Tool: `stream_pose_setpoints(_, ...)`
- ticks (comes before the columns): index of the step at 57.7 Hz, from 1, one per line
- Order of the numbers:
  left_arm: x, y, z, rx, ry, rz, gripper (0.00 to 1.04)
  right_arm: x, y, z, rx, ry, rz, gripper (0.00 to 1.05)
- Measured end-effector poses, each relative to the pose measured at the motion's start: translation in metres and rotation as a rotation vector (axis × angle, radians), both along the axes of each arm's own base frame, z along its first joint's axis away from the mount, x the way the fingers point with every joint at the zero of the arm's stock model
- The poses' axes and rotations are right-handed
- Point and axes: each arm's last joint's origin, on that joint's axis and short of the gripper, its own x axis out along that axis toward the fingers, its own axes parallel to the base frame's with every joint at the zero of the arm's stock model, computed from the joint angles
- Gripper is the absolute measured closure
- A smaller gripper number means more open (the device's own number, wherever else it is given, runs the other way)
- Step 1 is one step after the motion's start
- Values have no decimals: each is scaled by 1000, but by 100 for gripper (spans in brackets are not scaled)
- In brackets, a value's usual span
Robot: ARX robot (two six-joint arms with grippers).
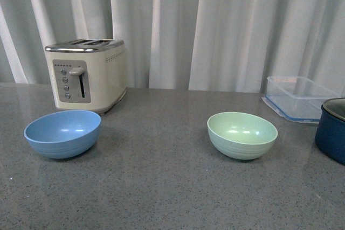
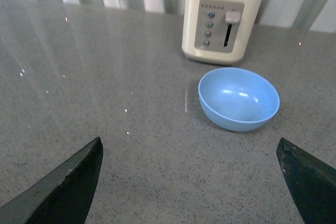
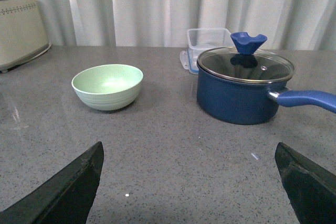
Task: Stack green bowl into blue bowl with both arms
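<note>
Left gripper (image 2: 189, 142): fingers spread wide, nothing between them, hanging above the countertop (image 1: 161, 192) short of the blue bowl (image 2: 239, 99). Right gripper (image 3: 189, 145): likewise spread and empty, facing the green bowl (image 3: 107, 86).

We place everything from the toaster (image 1: 86, 74). Blue bowl sits just in front of it, upright. Green bowl stands well off to the robot's right of the toaster, upright and apart from all else. Farther right again are a clear food container (image 1: 299, 98) and a navy saucepan with glass lid (image 3: 244, 85).

Handling, our judgement: green bowl looks light, rigid and glossy, possibly slippery. Its thin wall suits a pinch over the rim, one finger inside and one outside. Both bowls look the same size, so nesting should be snug.

Countertop is grey speckled stone, glossy; a nudged bowl may skate. White curtain (image 1: 215, 25) closes the back.
</note>
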Motion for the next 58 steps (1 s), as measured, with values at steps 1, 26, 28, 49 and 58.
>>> stream_pose_setpoints(1,7,1,3,-4,20,1,7,0,0,0,0,0,0,10)
stream_pose_setpoints(26,172,3,-2,-182,398,37,7,0,0,0,0,0,0,10)
stream_pose_setpoints(28,188,2,-8,-188,429,52,7,0,0,0,0,0,0,10)
stream_pose_setpoints(49,253,-5,-46,-256,569,134,7,0,0,0,0,0,0,10)
stream_pose_setpoints(58,260,-7,-57,-258,598,156,11,0,0,0,0,0,0,10)
